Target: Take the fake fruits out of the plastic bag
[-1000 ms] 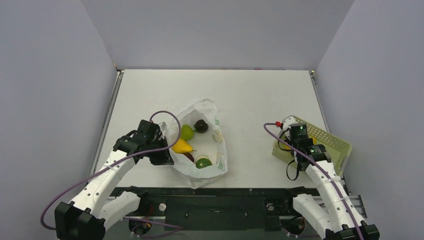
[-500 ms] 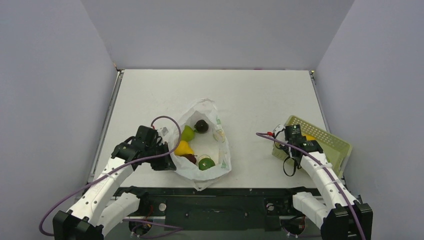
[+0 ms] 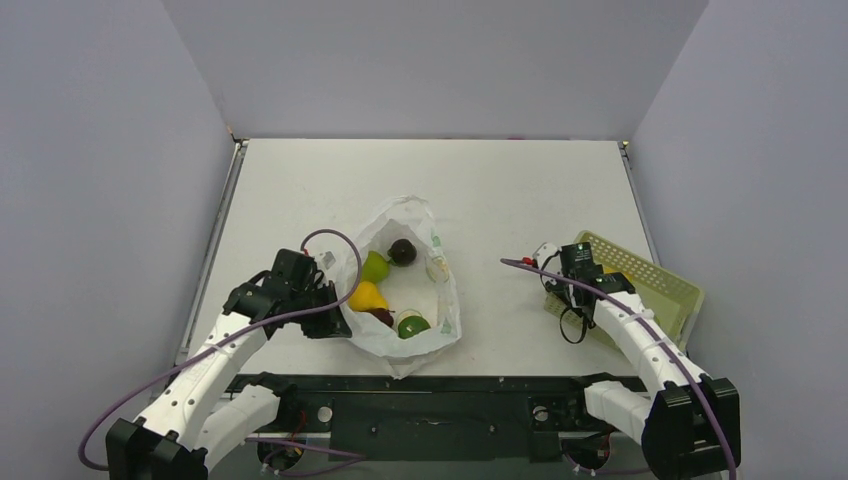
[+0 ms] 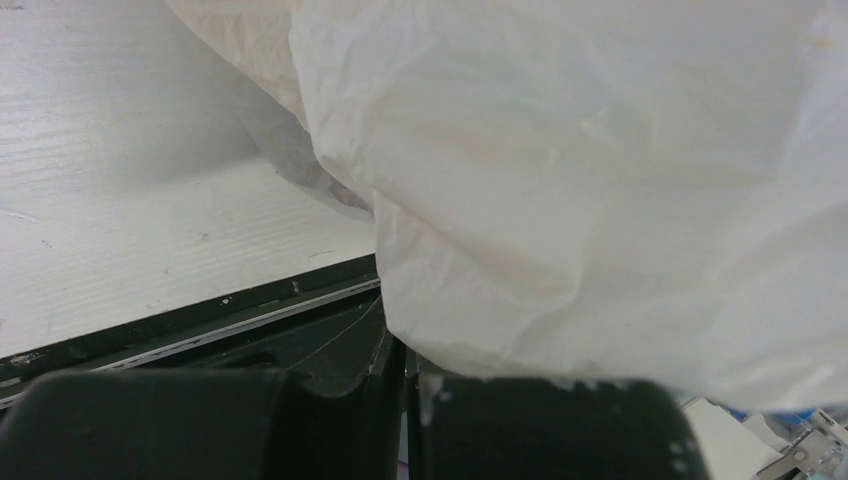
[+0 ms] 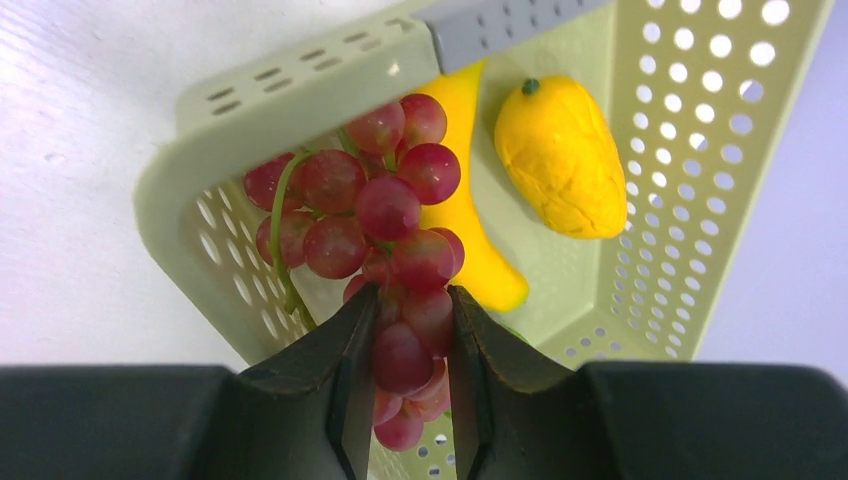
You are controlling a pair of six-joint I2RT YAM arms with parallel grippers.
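Plastic bag (image 3: 402, 213), pinched by left jaws, holds pear (image 3: 375, 266), lime (image 3: 411, 326); right jaws pinch grapes (image 5: 385, 210) at basket (image 5: 300, 80) rim.

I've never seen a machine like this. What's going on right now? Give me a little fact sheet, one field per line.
Left hand: shut, pinching the edge of the plastic bag
Right hand: shut on the red grape bunch, at the corner of the basket
In the basket: banana, lumpy yellow fruit
Inside the bag: green pear, dark purple fruit, yellow fruit, green lime
Bag's state: lying open on the table
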